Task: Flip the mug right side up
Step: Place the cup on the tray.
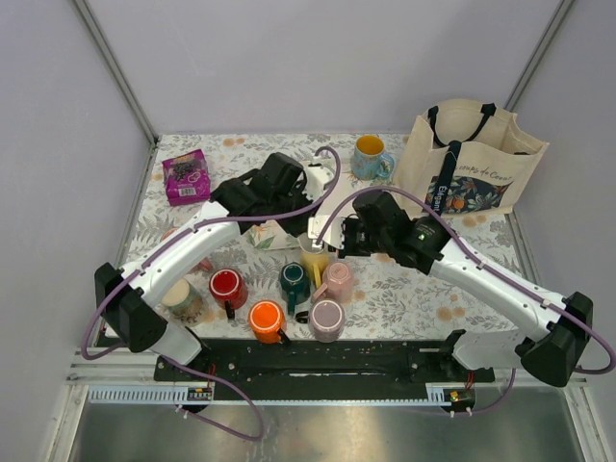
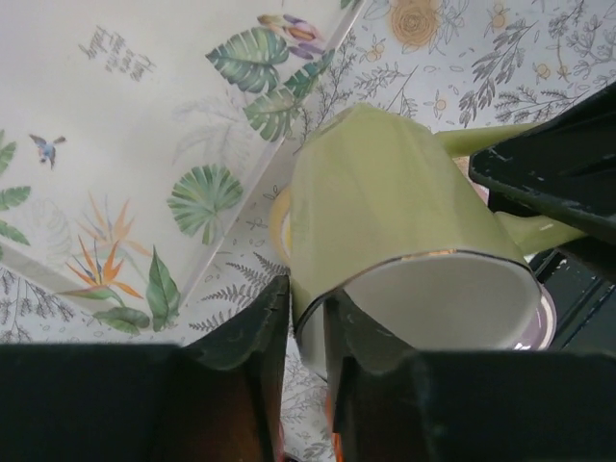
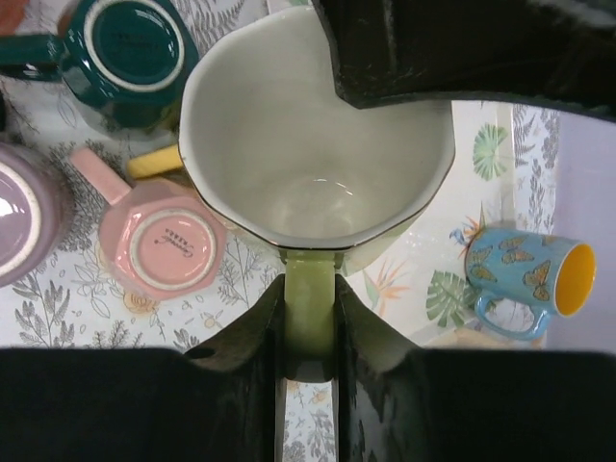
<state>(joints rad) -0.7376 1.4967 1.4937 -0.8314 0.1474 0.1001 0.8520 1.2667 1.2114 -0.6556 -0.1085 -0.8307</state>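
Note:
Both grippers hold a pale green mug (image 1: pixel 315 258) above the table. My left gripper (image 2: pixel 306 289) is shut on its rim, one finger inside and one outside the green mug (image 2: pixel 385 202). My right gripper (image 3: pixel 310 289) is shut on its handle (image 3: pixel 310 318), and the green mug's (image 3: pixel 308 144) mouth faces that camera. A salmon-pink patch (image 1: pixel 204 262) shows beside my left forearm. The arm hides most of it, so I cannot tell whether it is the salmon-pink mug or how it stands.
A paler pink mug (image 3: pixel 159 245) stands upside down beside a mauve mug (image 1: pixel 327 320). A dark green mug (image 1: pixel 294 279), a red mug (image 1: pixel 226 286) and an orange mug (image 1: pixel 265 318) stand near. A floral box (image 2: pixel 96 144), a blue mug (image 3: pixel 525 279) and a tote bag (image 1: pixel 472 164) lie behind.

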